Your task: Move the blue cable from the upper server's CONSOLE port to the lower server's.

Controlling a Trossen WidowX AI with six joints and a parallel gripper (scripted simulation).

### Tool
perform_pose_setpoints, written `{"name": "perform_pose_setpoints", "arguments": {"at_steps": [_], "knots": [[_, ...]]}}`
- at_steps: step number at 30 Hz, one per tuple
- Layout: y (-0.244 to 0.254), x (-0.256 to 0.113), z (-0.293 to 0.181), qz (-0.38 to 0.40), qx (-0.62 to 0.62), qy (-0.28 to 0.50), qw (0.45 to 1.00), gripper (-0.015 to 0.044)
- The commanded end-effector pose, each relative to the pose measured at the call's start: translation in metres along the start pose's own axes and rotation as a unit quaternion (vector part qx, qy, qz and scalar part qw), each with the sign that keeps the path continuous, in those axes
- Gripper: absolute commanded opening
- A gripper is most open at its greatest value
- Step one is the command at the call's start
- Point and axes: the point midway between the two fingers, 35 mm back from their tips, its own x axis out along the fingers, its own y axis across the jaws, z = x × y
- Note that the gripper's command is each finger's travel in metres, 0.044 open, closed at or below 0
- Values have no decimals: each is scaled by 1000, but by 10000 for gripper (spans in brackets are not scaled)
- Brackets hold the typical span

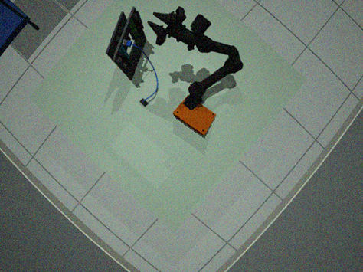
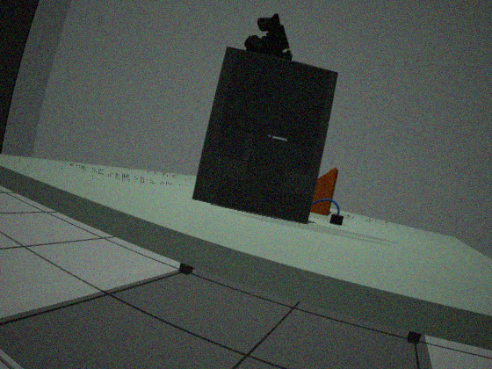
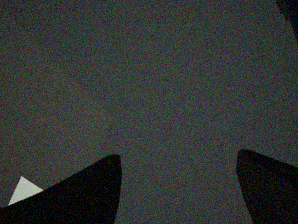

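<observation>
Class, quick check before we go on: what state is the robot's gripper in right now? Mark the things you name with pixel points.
Gripper (image 1: 150,18) (image 3: 180,163): open, its jaws apart with nothing between them; the blue plug (image 1: 128,43) is outside its grasp.

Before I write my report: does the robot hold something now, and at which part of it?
Nothing is held. The hand stands open, with a gap between its fingers, and the blue plug is at the servers, away from them.

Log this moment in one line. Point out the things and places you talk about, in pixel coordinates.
gripper (image 1: 150,18) (image 3: 180,163): open, nothing held | blue plug (image 1: 128,43): in the rack, ungrasped | cable (image 1: 156,71) (image 2: 327,200): attached
</observation>
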Motion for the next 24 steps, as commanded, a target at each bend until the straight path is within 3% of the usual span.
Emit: {"name": "perform_pose_setpoints", "arguments": {"at_steps": [1, 8, 11, 16, 24], "knots": [[-64, -12, 19, -78, -81, 13, 994, 239], [-178, -56, 45, -224, -163, 59, 959, 239], [-200, -69, 48, -252, -169, 71, 950, 239], [-201, -68, 49, -252, -170, 71, 950, 239], [-224, -16, 60, -250, -170, 70, 951, 239]]}}
